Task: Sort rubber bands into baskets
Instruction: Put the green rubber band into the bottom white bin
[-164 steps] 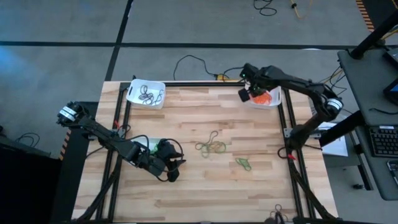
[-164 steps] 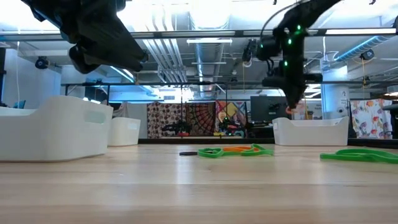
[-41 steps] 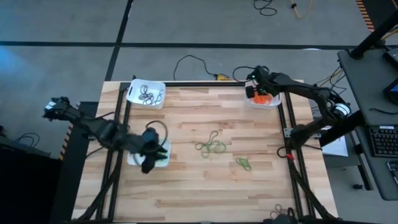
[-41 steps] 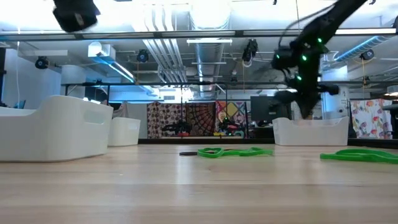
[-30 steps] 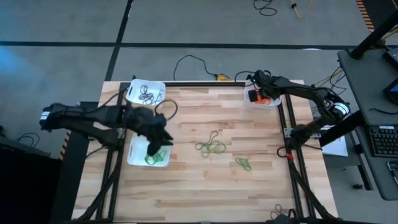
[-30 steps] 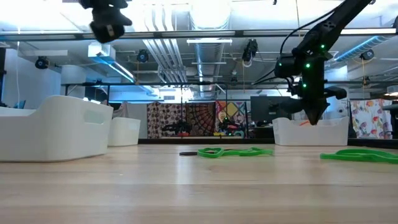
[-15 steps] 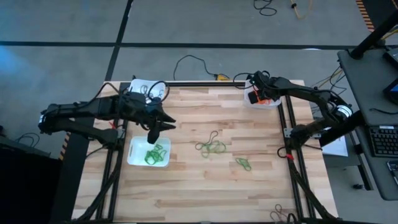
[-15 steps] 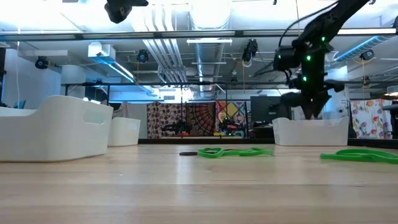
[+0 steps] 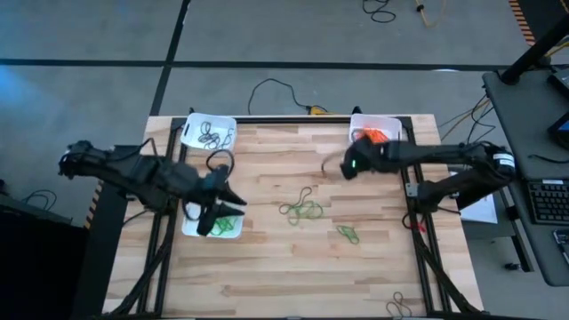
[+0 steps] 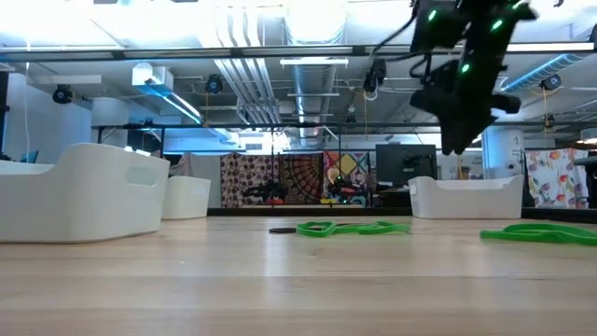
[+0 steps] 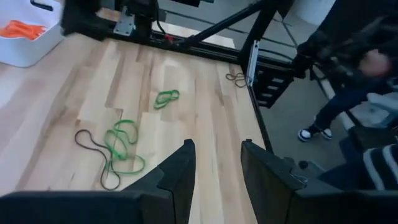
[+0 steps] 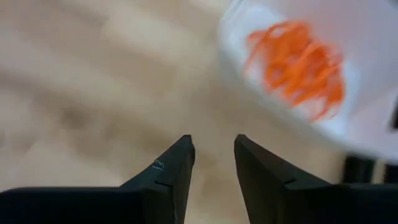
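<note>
Three white baskets stand on the wooden table: one with dark rubber bands (image 9: 210, 133) at the far left, one with orange bands (image 9: 377, 135) at the far right, one with green bands (image 9: 228, 222) at the left. Loose green and dark bands (image 9: 301, 210) lie mid-table, and a further green band (image 9: 348, 234) lies nearer. My left gripper (image 9: 222, 203) hovers open above the green-band basket (image 9: 188, 228), nothing between its fingers (image 11: 177, 174). My right gripper (image 9: 336, 169) hangs open and empty over bare wood, left of the orange-band basket (image 12: 348, 124).
A small dark band (image 11: 236, 78) lies at the table's near right, beside the black frame rail (image 9: 411, 191). In the low view the baskets (image 10: 84, 201) (image 10: 466, 196) rise at both sides, green bands (image 10: 354, 227) between them. A person (image 11: 367, 74) sits beyond the table's edge.
My right gripper has left the spot above the orange-band basket and swung quickly toward the table's middle. My left gripper has risen above the green-band basket, out of the low view's top.
</note>
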You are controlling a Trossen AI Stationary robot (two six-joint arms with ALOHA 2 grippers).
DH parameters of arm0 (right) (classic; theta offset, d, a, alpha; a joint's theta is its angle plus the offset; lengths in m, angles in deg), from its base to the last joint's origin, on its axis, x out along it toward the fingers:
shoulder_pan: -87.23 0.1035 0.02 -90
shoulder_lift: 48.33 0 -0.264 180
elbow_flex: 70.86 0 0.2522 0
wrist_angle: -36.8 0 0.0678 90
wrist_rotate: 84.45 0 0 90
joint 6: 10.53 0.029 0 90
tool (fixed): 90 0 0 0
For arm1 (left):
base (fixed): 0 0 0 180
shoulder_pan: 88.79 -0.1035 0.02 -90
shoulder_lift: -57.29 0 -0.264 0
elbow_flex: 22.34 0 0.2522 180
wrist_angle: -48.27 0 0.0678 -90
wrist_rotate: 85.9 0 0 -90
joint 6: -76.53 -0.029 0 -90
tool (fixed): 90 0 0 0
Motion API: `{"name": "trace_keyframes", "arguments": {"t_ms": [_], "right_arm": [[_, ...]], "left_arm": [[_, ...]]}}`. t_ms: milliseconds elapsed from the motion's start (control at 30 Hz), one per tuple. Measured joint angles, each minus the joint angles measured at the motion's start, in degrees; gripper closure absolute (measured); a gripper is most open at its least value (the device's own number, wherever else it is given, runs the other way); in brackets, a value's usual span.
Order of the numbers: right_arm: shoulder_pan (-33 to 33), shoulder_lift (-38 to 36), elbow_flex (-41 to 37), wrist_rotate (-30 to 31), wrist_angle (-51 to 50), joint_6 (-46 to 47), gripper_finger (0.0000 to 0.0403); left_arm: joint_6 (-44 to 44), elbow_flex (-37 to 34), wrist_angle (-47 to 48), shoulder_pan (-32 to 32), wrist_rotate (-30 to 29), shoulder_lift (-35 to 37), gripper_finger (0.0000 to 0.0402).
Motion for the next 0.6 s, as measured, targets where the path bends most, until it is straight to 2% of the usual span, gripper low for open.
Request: {"name": "trace_keyframes", "arguments": {"t_ms": [100,200,400,600], "right_arm": [[10.41,0.00,0.00,-0.10,-0.88,6.12,0.0279],[19.82,0.17,-0.02,-0.51,2.39,10.64,0.0269],[33.18,0.78,3.21,0.04,6.77,12.97,0.0257],[38.32,1.42,10.02,2.04,6.32,10.37,0.0258]], "left_arm": [[1.27,-1.02,0.07,5.23,-7.75,0.00,0.0287],[2.50,-2.60,-0.30,8.80,-14.79,0.00,0.0287],[2.90,-5.65,-7.92,8.17,-11.78,-3.41,0.0290],[3.58,-3.82,-10.32,4.32,-11.40,-13.78,0.0316]]}}
